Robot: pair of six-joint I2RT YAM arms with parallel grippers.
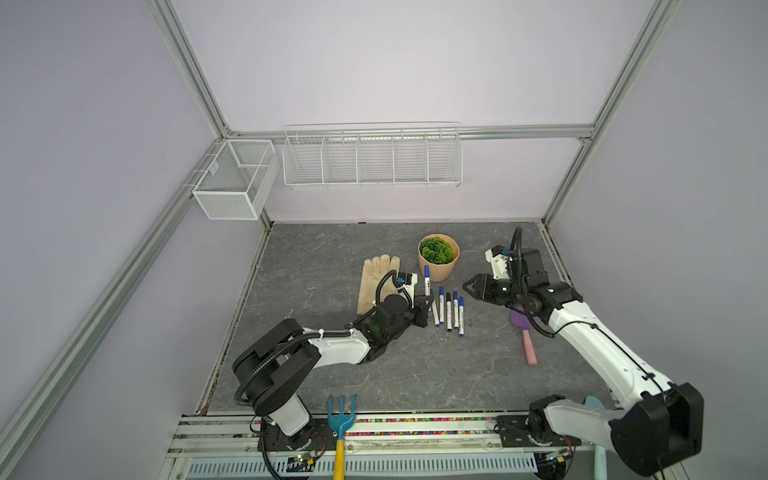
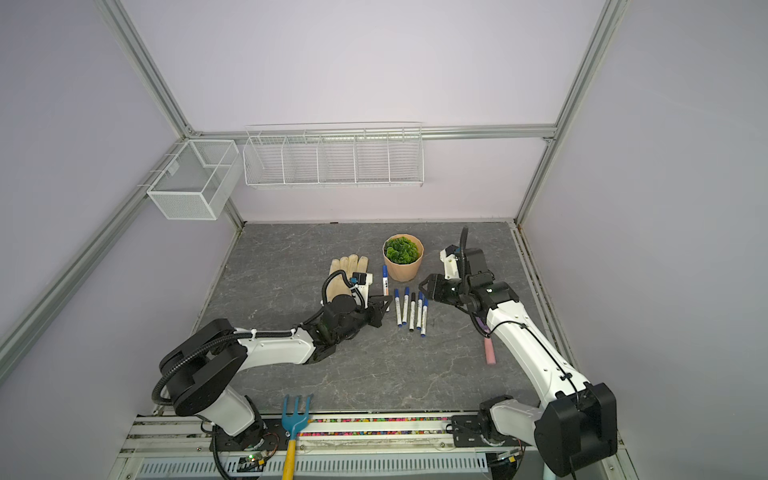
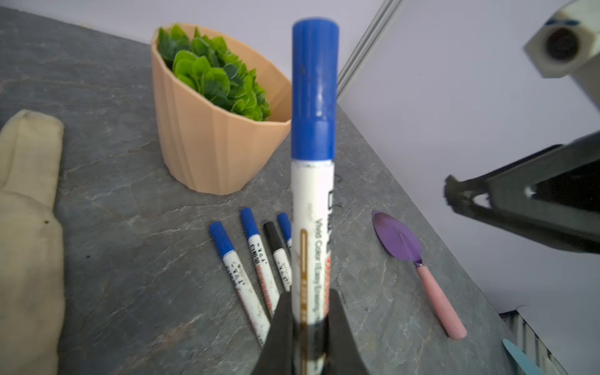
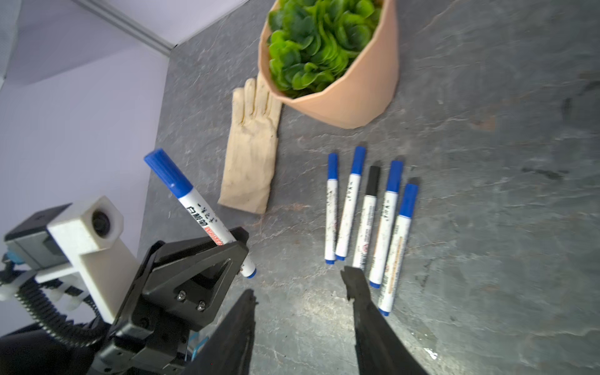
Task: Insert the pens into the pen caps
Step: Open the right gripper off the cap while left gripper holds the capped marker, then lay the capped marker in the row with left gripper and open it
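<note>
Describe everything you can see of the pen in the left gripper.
The held pen is a slim white marker, plastic by its look, with its blue cap seated, black print and a red band on the smudged barrel, and a small blue end plug. The left gripper is shut on the lower barrel; nothing else touches it. Its capped end points toward the plant pot.

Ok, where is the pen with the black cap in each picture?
In a top view: the black-capped pen lies in the middle of the row of five, below the plant pot.
In a top view: the pen has the same middle place, below the pot.
Left wrist view: it lies close beside the blue-capped pen in front.
Right wrist view: it is the middle of five.
Shared landmark: the plant pot.
</note>
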